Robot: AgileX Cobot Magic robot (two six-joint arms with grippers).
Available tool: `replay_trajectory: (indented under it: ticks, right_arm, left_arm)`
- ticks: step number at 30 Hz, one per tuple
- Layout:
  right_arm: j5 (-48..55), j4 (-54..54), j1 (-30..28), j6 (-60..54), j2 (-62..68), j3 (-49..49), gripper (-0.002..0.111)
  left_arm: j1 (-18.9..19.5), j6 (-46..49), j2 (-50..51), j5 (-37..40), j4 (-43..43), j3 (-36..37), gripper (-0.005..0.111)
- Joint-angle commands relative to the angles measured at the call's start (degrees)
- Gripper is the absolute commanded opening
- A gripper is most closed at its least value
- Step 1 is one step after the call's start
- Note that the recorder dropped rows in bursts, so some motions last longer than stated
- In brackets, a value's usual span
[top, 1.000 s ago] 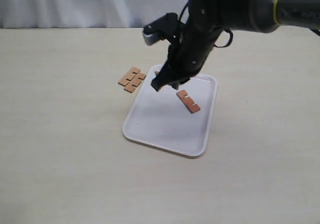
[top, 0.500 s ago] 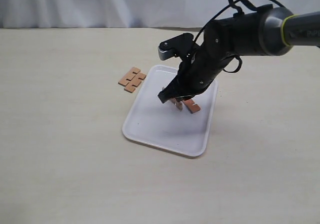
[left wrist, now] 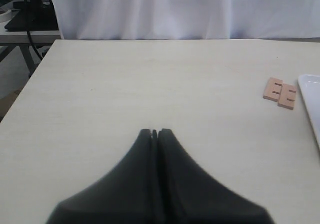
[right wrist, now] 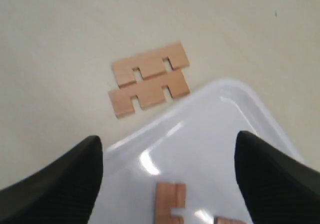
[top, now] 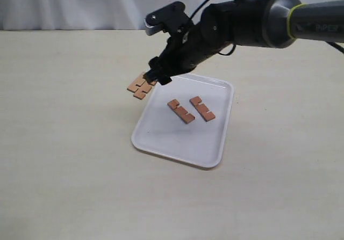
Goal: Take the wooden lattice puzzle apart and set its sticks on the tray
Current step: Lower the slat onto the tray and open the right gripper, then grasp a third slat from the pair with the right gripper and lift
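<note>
Two reddish-brown notched sticks point(top: 180, 111) point(top: 202, 108) lie flat side by side on the white tray point(top: 177, 135). Two more sticks point(top: 138, 84) point(right wrist: 149, 78) lie together on the table just off the tray's far-left corner. My right gripper point(top: 157, 74) hovers open over that corner, nothing between its fingers point(right wrist: 65, 179); its wrist view shows the tray rim point(right wrist: 225, 91) and one tray stick point(right wrist: 170, 201). My left gripper point(left wrist: 155, 132) is shut and empty, well above bare table, with the pair of sticks point(left wrist: 281, 91) and the tray edge point(left wrist: 310, 96) far off.
A white curtain point(top: 80, 4) hangs behind the beige table point(top: 64, 159). The left wrist view shows the table's edge and a dark stand with cables point(left wrist: 25, 13) beyond it.
My right gripper let go of a stick on the tray beside the first one, then rose and swung back toward the tray's far-left corner, near the two sticks on the table.
</note>
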Motion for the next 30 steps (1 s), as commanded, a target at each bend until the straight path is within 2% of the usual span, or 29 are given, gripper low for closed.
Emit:
replay_trajectory:
  ticks: [1,6,11,14,20,30]
  right_arm:
    - [6.58,-0.01,0.77,-2.36,7.1,-10.68,0.069]
    - [18.24,-0.11,0.52,-7.28,17.02,-25.02,0.071]
    - [25.26,-0.11,0.74,-10.8,23.77,-35.2,0.091]
    - [28.29,-0.11,0.74,-12.7,26.4,-39.85,0.099]
    - [29.83,0.56,0.74,-15.87,29.5,-43.77,0.101]
    - [25.95,0.56,0.74,-16.48,30.95,-43.77,0.1]
  left_arm:
    - [-0.43,0.11,-0.15,-0.36,0.03,0.18,0.0]
    - [-0.43,0.11,-0.15,-0.36,0.03,0.18,0.0]
    - [-0.43,0.11,-0.15,-0.36,0.03,0.18,0.0]
    - [-0.43,0.11,-0.15,-0.36,0.03,0.18,0.0]
    - [-0.43,0.11,-0.15,-0.36,0.03,0.18,0.0]
    - [-0.43,0.11,-0.15,-0.36,0.03,0.18,0.0]
